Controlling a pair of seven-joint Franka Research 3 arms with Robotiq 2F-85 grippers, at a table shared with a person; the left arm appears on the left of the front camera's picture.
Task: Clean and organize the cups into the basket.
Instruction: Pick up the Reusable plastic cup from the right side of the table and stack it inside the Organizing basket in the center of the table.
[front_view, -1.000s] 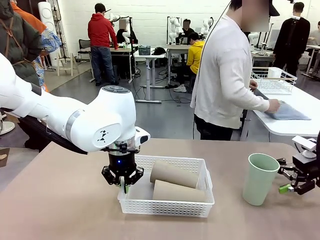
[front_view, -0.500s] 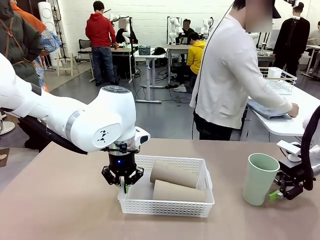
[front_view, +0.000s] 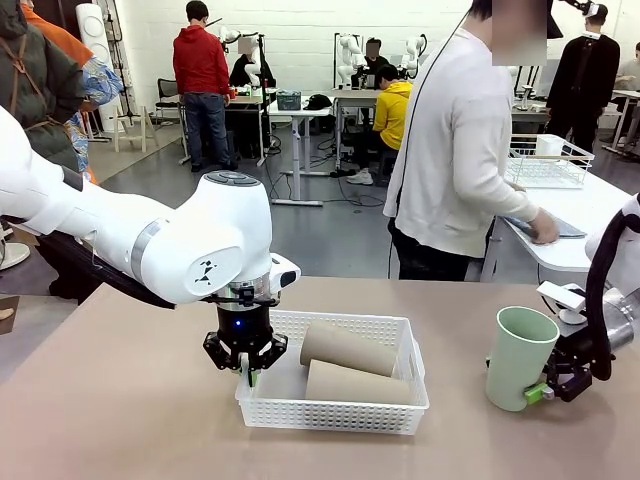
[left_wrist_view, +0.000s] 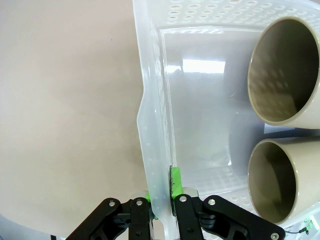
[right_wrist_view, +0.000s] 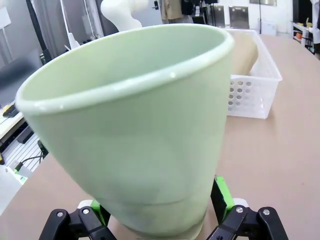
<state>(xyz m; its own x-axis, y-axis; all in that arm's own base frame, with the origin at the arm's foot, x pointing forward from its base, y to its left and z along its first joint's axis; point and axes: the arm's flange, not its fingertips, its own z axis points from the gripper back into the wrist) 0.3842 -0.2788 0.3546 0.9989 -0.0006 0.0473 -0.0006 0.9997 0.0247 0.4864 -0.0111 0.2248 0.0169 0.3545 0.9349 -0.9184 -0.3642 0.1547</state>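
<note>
Front view puts you at the last cup: two tan cups lie on their sides in the basket at lower centre, while the mint green cup stands on the table at lower right, well apart from the basket. Your right gripper has its jaws wide on either side of that cup's base; I judge nothing is gripped yet. Your left gripper is pinched shut on the basket's left wall. Next, I'd judge: close on the green cup, lift it, carry it across and lay it beside the others — space looks tight. Left wrist view shows the pads clamping the wall. Right wrist view shows green fingertips flanking the cup — whether they touch, you can't tell.
</note>
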